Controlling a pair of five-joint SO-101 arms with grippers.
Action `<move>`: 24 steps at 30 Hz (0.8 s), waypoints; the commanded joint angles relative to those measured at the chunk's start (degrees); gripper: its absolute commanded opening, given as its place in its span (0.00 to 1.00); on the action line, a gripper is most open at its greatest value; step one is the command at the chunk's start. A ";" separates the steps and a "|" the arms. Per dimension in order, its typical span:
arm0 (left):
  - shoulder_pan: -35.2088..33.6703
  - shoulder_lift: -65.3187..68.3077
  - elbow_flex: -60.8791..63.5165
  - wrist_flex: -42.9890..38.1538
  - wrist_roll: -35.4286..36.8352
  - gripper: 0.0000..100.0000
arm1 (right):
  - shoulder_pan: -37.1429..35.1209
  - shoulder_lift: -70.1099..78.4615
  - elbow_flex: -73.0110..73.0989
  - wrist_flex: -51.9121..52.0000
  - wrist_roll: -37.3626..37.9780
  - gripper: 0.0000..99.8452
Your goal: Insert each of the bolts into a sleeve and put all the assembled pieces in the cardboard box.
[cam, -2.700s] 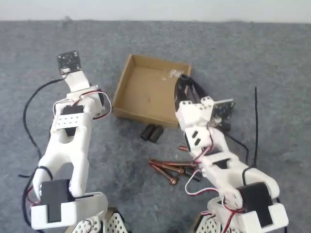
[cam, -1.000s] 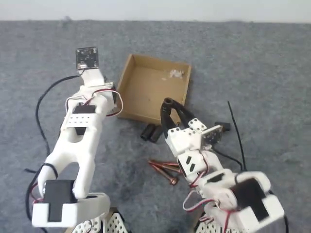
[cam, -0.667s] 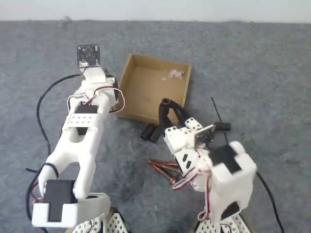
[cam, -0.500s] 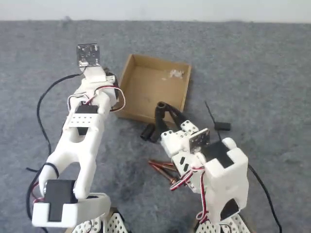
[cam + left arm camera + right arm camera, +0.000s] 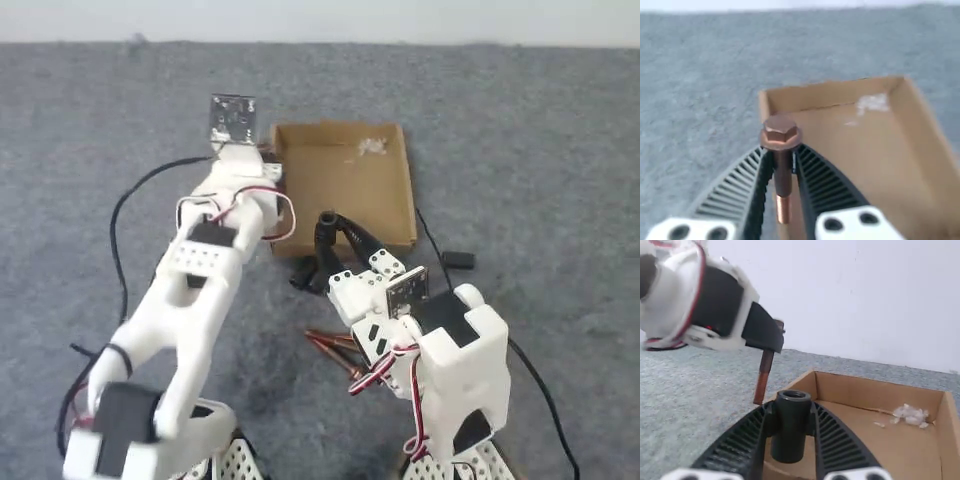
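Observation:
My left gripper (image 5: 781,152) is shut on a copper bolt (image 5: 780,136), hex head at the fingertips and shank hanging down, just over the left edge of the cardboard box (image 5: 865,145). In the high view this gripper (image 5: 268,158) sits at the box's (image 5: 345,185) left edge. My right gripper (image 5: 791,412) is shut on an upright black sleeve (image 5: 789,427) with its open end up. The bolt (image 5: 763,376) hangs just behind and beside that sleeve. In the high view the right gripper (image 5: 328,228) hovers in front of the box.
Loose black sleeves (image 5: 302,274) lie on the grey carpet in front of the box. Loose copper bolts (image 5: 335,347) lie nearer the right arm's base. White scraps (image 5: 375,146) sit in the box's far corner. A black cable with a small plug (image 5: 458,259) runs on the right.
The left arm has swung right to the box with its bolt. The box has turned and shifted right. The right gripper drew back from the box and moved left with the sleeve.

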 commanded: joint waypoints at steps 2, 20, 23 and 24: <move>4.22 -15.30 8.84 -7.91 -0.09 0.01 | -0.57 0.13 -1.85 -1.63 0.79 0.01; 7.74 -28.57 19.74 -9.85 5.89 0.01 | -1.10 0.22 -2.37 1.98 0.97 0.01; 7.82 -33.67 20.53 -6.07 8.53 0.01 | -1.36 0.22 -2.46 1.98 0.97 0.01; 8.35 -34.64 20.88 -5.71 8.53 0.01 | -1.54 0.22 -2.37 1.98 0.97 0.01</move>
